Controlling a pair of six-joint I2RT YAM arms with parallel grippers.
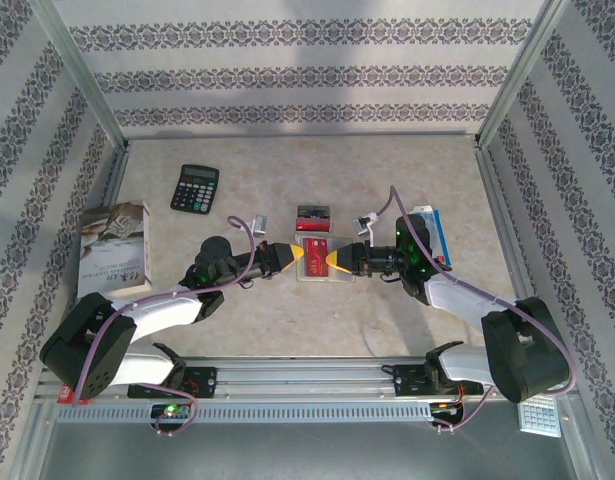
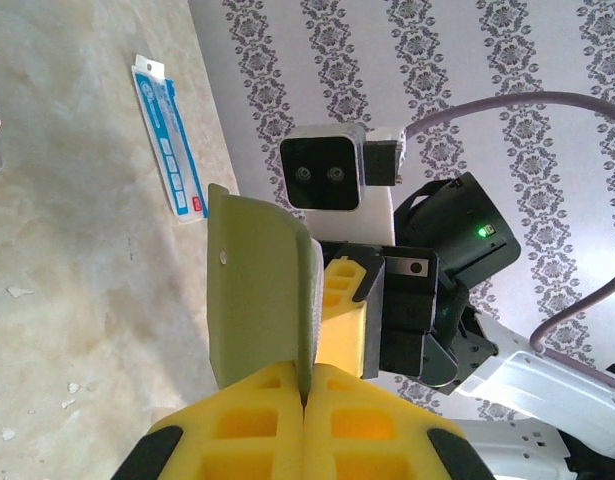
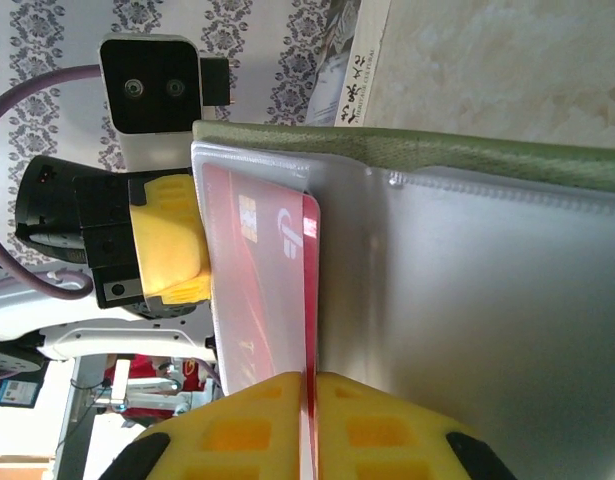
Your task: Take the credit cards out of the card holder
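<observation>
While the left gripper clamps the card holder at frame centre, the right gripper closes on a red credit card.

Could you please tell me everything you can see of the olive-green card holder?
The small olive-green folding card holder is spread open between the two arms at the middle of the beige table. Its outside looks like matte olive fabric with a small snap stud; inside is pale grey lining with clear stitched plastic pockets. The left gripper has its yellow fingers shut on one flap. A red plastic credit card sits partly in a pocket, its edge between the closing fingers of the right gripper.
</observation>
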